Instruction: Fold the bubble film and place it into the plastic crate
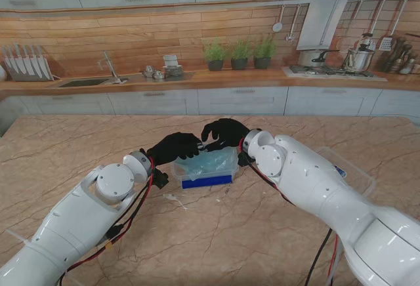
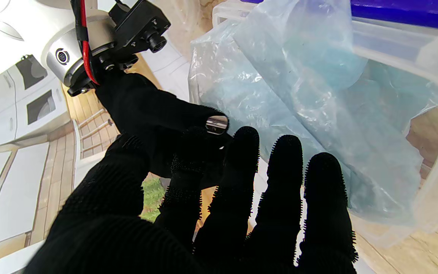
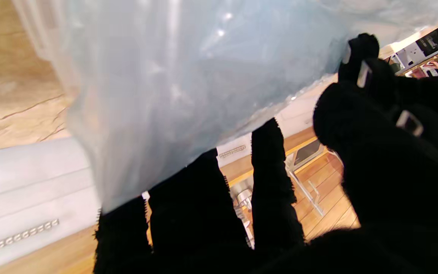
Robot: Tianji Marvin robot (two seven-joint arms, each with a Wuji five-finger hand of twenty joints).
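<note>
While both arms meet near the centre of the stand view, the bubble film (image 1: pixel 211 162) sits bunched inside the clear plastic crate (image 1: pixel 205 180) on the marble bench (image 1: pixel 216 233), its crumpled top rising over the rim. The left robot hand (image 1: pixel 174 147) hovers at the crate's left edge, fingers spread and released, holding nothing. The right robot hand (image 1: pixel 224 132) is at the crate's far side, fingers against the film; whether it grips the film I cannot tell.
</note>
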